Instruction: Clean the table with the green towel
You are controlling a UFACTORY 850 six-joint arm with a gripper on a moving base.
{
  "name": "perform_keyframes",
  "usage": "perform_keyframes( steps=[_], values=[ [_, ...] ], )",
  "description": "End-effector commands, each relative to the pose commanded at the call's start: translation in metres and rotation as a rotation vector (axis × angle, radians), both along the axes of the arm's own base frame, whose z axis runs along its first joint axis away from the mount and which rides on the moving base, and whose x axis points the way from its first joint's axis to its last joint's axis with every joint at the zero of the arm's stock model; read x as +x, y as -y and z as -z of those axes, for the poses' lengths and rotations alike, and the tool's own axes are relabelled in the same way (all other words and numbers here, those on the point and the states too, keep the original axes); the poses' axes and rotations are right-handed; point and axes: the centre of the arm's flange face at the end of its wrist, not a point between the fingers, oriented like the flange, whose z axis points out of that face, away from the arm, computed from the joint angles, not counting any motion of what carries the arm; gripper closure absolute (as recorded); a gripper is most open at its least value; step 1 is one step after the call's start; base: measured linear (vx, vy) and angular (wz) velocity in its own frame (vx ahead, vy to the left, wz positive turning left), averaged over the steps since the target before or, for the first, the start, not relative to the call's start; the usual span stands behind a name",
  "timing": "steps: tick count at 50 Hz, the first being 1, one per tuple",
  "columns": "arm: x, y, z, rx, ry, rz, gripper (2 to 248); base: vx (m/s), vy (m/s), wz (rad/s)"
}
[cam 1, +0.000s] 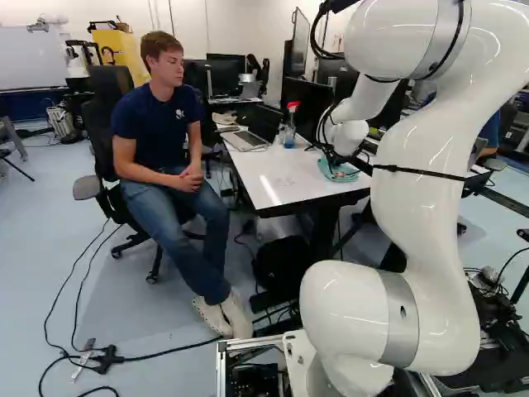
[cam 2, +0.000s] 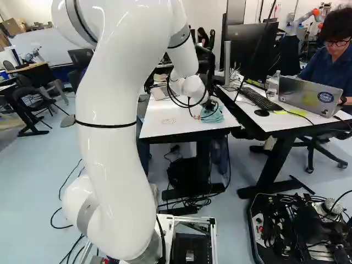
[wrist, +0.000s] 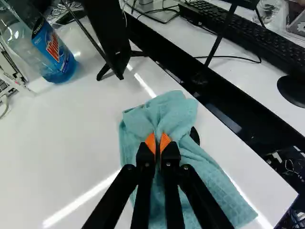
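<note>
The gripper (cam 2: 209, 105) is closed on the green towel (wrist: 190, 164), its orange pads (wrist: 150, 143) near each other with bunched cloth pinched between them. The towel is on the white table (cam 1: 273, 184), close to a corner; in the right base view it shows a little right of the middle, near the table's right edge. In the wrist view the cloth rises in folds ahead of the fingers and spreads beneath them, and a small black round piece (wrist: 194, 135) peeks out beside it. Faint marks (cam 1: 285, 181) show on the tabletop near the middle of the left base view. Above them in that view stands a spray bottle (cam 1: 290, 126) of blue liquid with a red nozzle, and left of the bottle sits an open laptop (cam 1: 245, 140). At the right of the right base view, the neighbouring desk holds a black keyboard (cam 2: 259, 100) and a mouse (cam 2: 263, 113).
</note>
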Motion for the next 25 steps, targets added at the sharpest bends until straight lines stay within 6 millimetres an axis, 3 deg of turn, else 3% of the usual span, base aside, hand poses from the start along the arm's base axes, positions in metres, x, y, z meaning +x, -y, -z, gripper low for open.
perform_keyframes(
  steps=[25],
  values=[
    [-0.006,-0.002,-0.026,-0.015,0.038,0.0,219,0.0,0.0,0.0]
  ],
)
